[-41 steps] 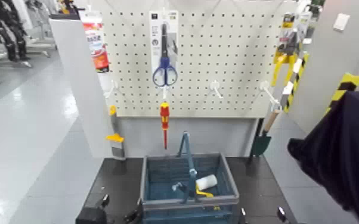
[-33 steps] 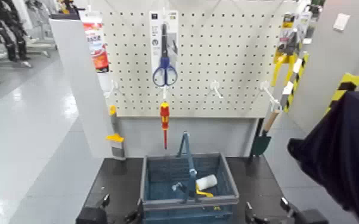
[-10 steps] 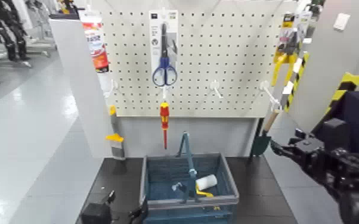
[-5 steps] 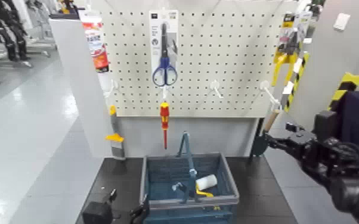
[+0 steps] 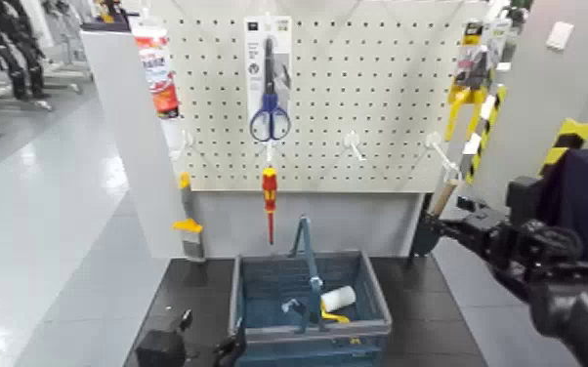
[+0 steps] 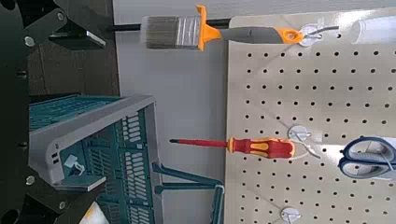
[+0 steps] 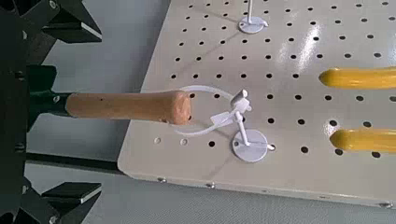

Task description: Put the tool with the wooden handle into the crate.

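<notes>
Glossy grey floor (image 5: 54, 215) runs off at the left behind the pegboard (image 5: 322, 98); brush (image 5: 189, 224) hangs at the board's left end. Left gripper (image 5: 214, 327) is parked low, just left of the crate, fingers apart, nothing between them. Next along the board: scissors (image 5: 270, 122), with the red-and-yellow screwdriver (image 5: 270, 190) hanging below. Crate (image 5: 313, 334) sits on the dark tabletop (image 5: 420, 317), arched handle up, white roll (image 5: 338, 299) inside. Trowel (image 5: 443, 198) hangs off the right-hand hook (image 5: 437, 144) by its cord loop (image 7: 201, 89), beyond the crate's right side, wooden grip up, green blade down, top leaning slightly right. Right gripper (image 7: 99, 114) is at it, reaching in from the right; clearly the nearer arm. Fingers are wide open, one on either side of the trowel's long axis around the lower grip and neck, gap visible both sides, no hold. Alignment looks good; can't tell if depth is enough. Judgement: we're at pre-grasp, next is close square across the wood, then lift the loop clear of the hook before carrying left to the crate. Risk: pinching too near the blade and letting it swing, or loop snagging.
</notes>
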Controlling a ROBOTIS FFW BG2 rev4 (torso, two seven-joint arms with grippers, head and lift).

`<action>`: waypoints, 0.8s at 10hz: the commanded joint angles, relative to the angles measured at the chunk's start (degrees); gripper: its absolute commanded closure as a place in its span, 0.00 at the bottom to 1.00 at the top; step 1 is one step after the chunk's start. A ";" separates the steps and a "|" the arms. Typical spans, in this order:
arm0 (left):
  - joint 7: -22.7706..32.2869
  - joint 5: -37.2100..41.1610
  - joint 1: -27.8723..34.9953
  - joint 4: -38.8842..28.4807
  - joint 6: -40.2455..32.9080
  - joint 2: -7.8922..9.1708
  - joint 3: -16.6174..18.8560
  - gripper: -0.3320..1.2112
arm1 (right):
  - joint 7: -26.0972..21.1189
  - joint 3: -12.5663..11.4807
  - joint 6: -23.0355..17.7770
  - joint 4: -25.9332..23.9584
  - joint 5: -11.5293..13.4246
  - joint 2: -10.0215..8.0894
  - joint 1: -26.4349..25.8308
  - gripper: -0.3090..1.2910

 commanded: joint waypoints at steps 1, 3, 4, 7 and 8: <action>0.00 0.00 0.00 0.08 0.00 -0.09 -0.08 0.39 | -0.02 0.11 -0.70 0.92 -0.02 0.28 -0.67 0.53; 0.00 0.00 0.00 0.00 0.09 -0.09 -0.08 0.39 | -0.02 0.11 -0.87 1.01 -0.02 0.37 -0.67 0.81; 0.00 0.00 0.09 0.00 0.09 -0.09 0.01 0.39 | -0.10 0.11 -1.14 0.92 -0.55 0.37 -0.58 0.90; 0.00 0.00 0.09 -0.09 0.18 -0.09 0.10 0.39 | -0.72 0.03 -0.52 -0.66 -0.55 0.55 0.30 0.97; 0.00 0.00 0.18 -0.09 0.18 -0.09 0.10 0.39 | -0.81 -0.06 -0.35 -1.28 -0.55 0.55 0.56 0.97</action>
